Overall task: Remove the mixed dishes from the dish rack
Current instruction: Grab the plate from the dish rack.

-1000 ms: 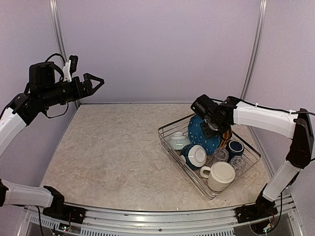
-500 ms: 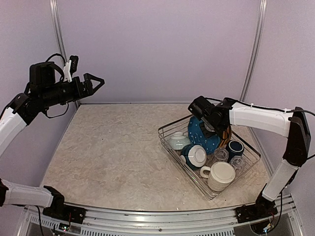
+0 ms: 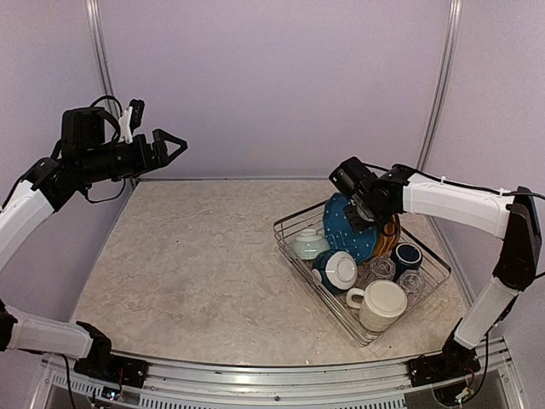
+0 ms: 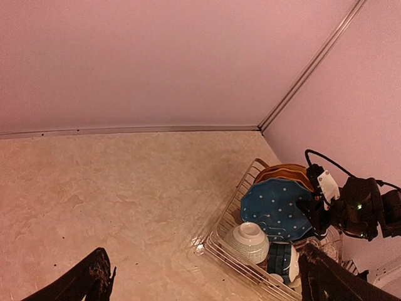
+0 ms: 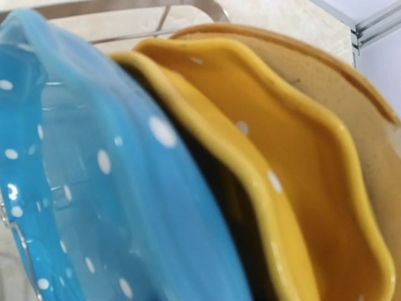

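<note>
Silver wire forms the dish rack (image 3: 298,215), which sits on the right side of the bench (image 3: 196,256), under my right arm. My right fingers (image 3: 361,210) are at the top edge of the blue dotted plate (image 3: 347,230), which stands on edge at the back of the rack. I cannot tell whether they are clamped on it: my right wrist camera shows only plates close up, the blue one, an orange plate (image 5: 301,175) just behind it, and a tan plate (image 5: 369,175) behind that.

In front of the plates lie a pale bowl (image 3: 308,244), a dark-blue bowl (image 3: 336,270), clear glasses (image 3: 382,267) and a navy mug (image 3: 406,256). A large cream mug (image 3: 381,304) sits toward the near corner.

My left fingers (image 4: 91,282) are spread wide apart and hold nothing. They are raised high at the far left, well apart from the rack.
</note>
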### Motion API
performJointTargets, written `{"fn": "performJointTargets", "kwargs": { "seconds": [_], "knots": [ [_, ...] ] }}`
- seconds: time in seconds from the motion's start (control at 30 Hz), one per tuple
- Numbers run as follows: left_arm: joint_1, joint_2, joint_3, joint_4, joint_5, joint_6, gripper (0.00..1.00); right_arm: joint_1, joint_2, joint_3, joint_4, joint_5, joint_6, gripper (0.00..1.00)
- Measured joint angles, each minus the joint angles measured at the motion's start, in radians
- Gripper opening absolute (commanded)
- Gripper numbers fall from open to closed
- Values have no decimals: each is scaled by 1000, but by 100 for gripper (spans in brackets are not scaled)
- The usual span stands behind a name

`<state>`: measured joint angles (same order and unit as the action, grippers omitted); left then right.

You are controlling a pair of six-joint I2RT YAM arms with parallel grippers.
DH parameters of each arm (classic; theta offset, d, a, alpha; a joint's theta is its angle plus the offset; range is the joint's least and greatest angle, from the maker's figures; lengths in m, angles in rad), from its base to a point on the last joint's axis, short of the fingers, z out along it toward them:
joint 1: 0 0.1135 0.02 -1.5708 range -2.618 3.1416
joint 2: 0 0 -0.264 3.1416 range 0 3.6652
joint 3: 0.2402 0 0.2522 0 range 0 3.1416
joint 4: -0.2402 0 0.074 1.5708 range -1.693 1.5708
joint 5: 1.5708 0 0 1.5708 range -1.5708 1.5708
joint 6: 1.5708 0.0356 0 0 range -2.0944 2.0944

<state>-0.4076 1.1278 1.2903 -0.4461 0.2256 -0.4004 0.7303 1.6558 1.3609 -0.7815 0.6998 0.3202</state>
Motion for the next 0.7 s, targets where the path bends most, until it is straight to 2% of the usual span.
{"fn": "performJointTargets", "kwargs": {
  "seconds": [0.2, 0.6, 0.7],
  "knots": [
    [0, 33, 11, -7, 9, -7, 99, 6, -2, 16, 0, -13, -14, 0],
    [0, 32, 11, -8, 10, -11, 99, 45, -10, 59, -15, -30, -24, 0],
    [0, 33, 12, -9, 9, -11, 99, 49, -18, 71, -78, -11, -59, 0]
  ]
}}
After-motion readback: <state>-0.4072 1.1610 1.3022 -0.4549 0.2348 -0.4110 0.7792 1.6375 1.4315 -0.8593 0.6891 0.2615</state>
